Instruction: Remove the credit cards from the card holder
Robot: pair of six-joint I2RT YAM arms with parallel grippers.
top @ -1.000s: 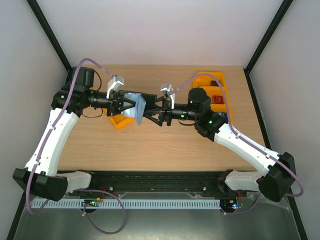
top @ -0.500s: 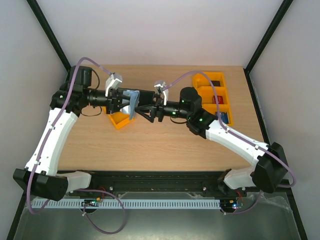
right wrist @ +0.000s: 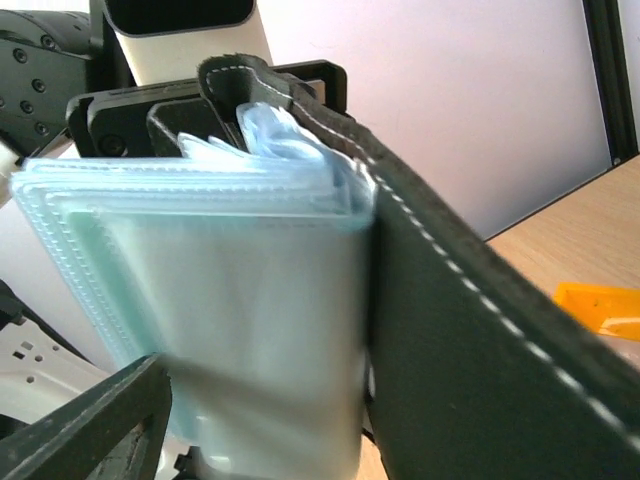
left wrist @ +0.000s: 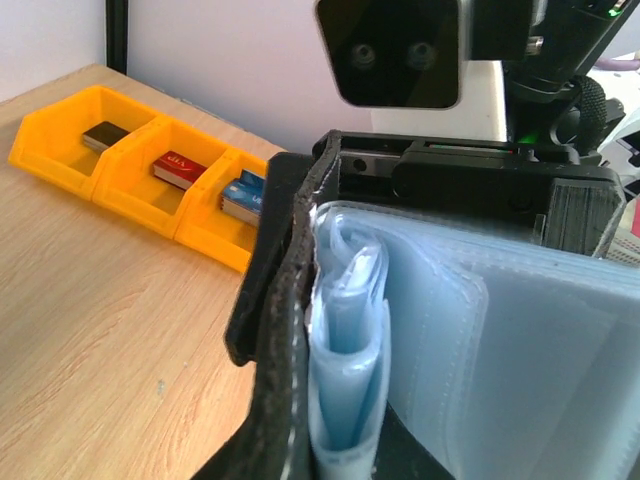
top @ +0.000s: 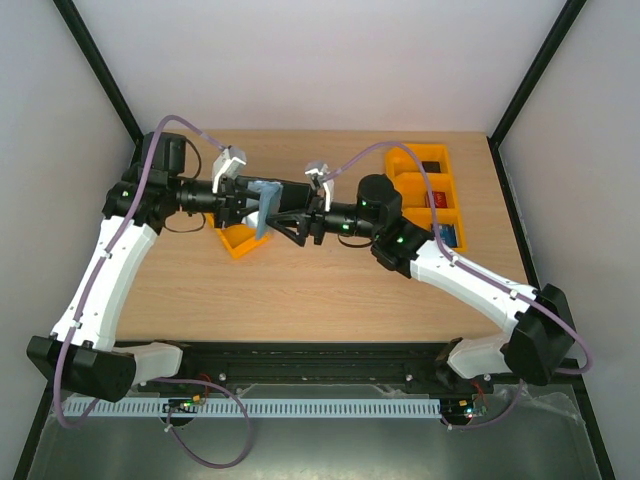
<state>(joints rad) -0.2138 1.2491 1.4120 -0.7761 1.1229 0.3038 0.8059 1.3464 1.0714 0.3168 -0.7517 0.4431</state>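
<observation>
My left gripper [top: 250, 203] is shut on the card holder [top: 266, 205], a black wallet with blue-grey plastic sleeves, and holds it in the air over the table's left middle. In the left wrist view the card holder [left wrist: 290, 300] stands edge-on and hides my fingers. My right gripper [top: 289, 224] is open right at the sleeves. In the right wrist view the sleeves [right wrist: 230, 300] fill the space beside one dark finger [right wrist: 95, 425], with the black cover [right wrist: 480, 350] on the right. A pale green tint shows through the front sleeve; no credit card shows plainly.
A small orange tray [top: 238, 241] sits on the table below the left gripper. A row of orange trays [top: 425, 185] stands at the back right; in the left wrist view they [left wrist: 60, 140] hold a dark block [left wrist: 104, 135], a red block [left wrist: 180, 167] and a blue one [left wrist: 243, 197].
My right arm has moved left, up to the card holder. The left gripper has stayed almost still, shut on the holder.
</observation>
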